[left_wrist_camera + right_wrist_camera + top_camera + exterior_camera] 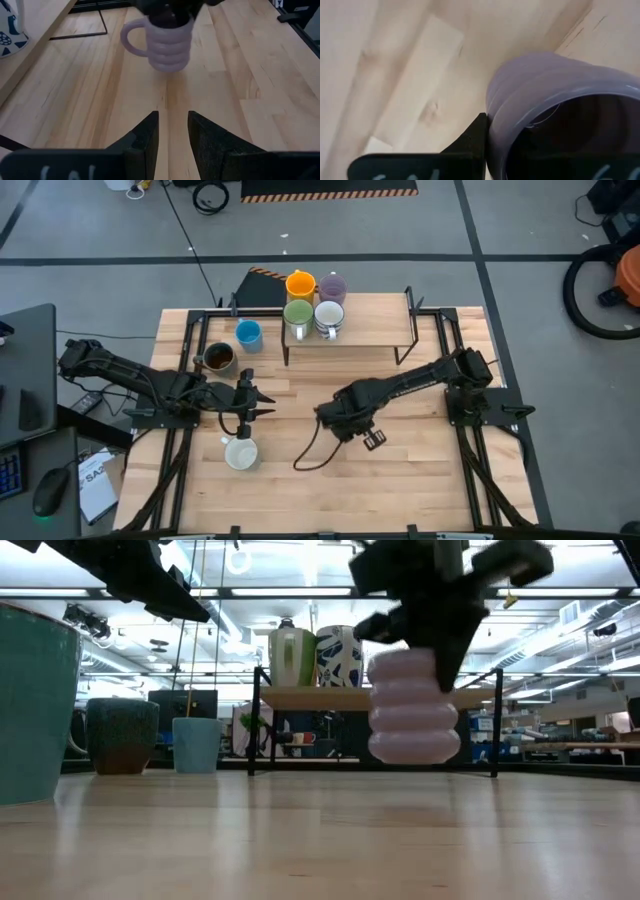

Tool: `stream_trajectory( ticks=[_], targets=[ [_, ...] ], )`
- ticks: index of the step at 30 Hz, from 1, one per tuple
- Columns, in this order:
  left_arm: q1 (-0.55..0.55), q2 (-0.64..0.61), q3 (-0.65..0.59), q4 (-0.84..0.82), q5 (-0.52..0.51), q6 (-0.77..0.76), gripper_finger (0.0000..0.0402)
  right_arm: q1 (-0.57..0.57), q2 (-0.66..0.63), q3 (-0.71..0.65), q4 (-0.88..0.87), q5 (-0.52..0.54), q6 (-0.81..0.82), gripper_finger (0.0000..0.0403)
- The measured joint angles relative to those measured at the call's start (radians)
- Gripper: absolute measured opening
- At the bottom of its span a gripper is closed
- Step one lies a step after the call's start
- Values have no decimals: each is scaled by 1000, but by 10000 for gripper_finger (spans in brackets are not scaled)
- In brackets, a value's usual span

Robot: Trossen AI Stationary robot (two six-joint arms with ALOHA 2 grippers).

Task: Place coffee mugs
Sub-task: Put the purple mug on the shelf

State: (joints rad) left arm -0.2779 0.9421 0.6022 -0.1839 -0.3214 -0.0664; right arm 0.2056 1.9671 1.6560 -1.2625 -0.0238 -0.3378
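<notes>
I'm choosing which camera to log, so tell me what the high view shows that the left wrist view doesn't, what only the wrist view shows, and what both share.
Only the high view: both arms, the orange mug, purple mug and green mug on the rack; the blue mug, dark mug and another white mug on the table.

Only the left wrist view: the ribbed mug with its handle, and the right gripper shut on its rim.

Both: the left gripper, open and empty, the right gripper, and the white mug on the rack.

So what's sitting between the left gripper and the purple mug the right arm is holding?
Nothing: in the left wrist view, bare wooden table runs from the left gripper to the purple ribbed mug, which the right gripper has lifted off the wood.
</notes>
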Motion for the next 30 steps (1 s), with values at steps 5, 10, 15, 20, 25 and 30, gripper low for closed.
stream_trajectory(
  ticks=[5, 10, 15, 20, 25, 30],
  targets=[
    [0, 0, 0, 0, 0, 31, 110, -51, 0, -44, 8, -13, -128, 45],
    [0, 0, 0, -1, -1, 36, 110, -92, -4, -82, 34, -40, -200, 45],
    [0, 0, 0, -1, 0, 29, 110, -110, -40, -132, 104, -14, -272, 43],
    [0, 0, 0, -1, -2, 26, 110, -125, -71, -201, 163, -7, -324, 43],
    [0, 0, 0, -1, -55, 27, 110, -131, -105, -253, 187, -3, -375, 46],
    [0, 0, 0, -1, -100, 27, 110, -152, -126, -261, 178, -2, -390, 51]
  ],
)
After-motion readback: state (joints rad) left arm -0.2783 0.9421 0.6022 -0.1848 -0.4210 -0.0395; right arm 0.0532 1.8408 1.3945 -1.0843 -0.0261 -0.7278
